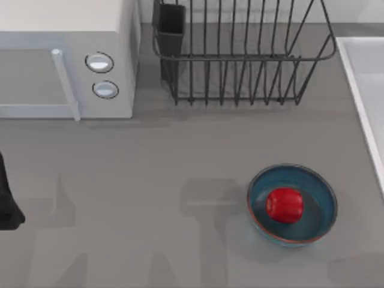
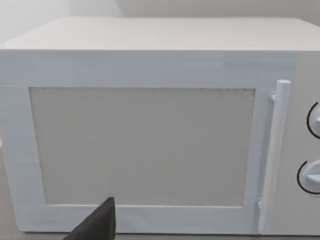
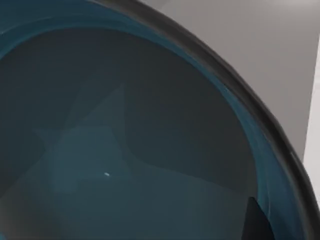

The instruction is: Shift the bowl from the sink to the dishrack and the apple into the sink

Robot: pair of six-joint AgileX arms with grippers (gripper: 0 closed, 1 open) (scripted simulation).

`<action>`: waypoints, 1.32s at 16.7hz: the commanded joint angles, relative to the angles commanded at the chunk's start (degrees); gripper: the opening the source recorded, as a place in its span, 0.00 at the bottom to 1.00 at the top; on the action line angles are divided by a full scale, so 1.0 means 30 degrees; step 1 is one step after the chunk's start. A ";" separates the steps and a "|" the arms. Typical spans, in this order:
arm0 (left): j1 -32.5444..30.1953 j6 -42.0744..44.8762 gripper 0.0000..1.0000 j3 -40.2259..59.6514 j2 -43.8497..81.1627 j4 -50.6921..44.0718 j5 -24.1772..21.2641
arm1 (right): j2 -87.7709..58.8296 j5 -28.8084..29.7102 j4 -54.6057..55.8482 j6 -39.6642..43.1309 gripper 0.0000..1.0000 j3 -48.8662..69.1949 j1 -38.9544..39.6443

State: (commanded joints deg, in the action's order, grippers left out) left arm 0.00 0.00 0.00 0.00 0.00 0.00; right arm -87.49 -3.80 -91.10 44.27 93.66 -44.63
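A red apple (image 1: 284,205) lies inside a deep-blue bowl (image 1: 321,207) standing on the grey table at the lower right. The wire dishrack (image 1: 240,60) stands at the back centre and holds nothing. The white sink (image 1: 360,90) runs along the table's right edge. In the right wrist view a second blue bowl (image 3: 125,150) sits very close under the camera, its inside bare, and a dark part of my right gripper (image 3: 256,221) shows just inside its rim. My left arm (image 1: 7,207) is parked at the left edge, with a dark tip of its gripper (image 2: 97,225) facing the microwave.
A white microwave (image 1: 66,66) with two round knobs stands at the back left, and its door (image 2: 145,145) faces the left wrist camera. A dark utensil cup (image 1: 171,27) sits on the dishrack's left corner. Open grey table lies between the microwave and the bowl with the apple.
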 joint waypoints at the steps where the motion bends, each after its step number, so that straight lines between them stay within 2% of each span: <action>1: 0.0000 0.0000 1.00 0.0000 0.0000 0.0000 0.0000 | -0.0045 0.0232 0.0394 -0.0293 0.00 0.0094 0.0397; 3: 0.0000 0.0000 1.00 0.0000 0.0000 0.0000 0.0000 | -0.0209 0.1015 0.1737 -0.1229 0.00 0.0353 0.1801; 6: 0.0000 0.0000 1.00 0.0000 0.0000 0.0000 0.0000 | -0.0693 0.2867 0.4717 -0.3249 0.00 0.0799 0.5395; 14: 0.0000 0.0000 1.00 0.0000 0.0000 0.0000 0.0000 | -0.2496 0.9739 1.6405 -0.9887 0.00 0.1037 1.9356; 17: 0.0000 0.0000 1.00 0.0000 0.0000 0.0000 0.0000 | -0.2817 1.2315 2.1352 -1.2073 0.00 0.0806 2.3823; 22: 0.0000 0.0000 1.00 0.0000 0.0000 0.0000 0.0000 | -0.2774 1.5731 2.8086 -1.4507 0.00 0.0479 2.8455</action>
State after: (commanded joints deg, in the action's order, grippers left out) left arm 0.00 0.00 0.00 0.00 0.00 0.00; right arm -95.81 43.39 -6.84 0.75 95.09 40.74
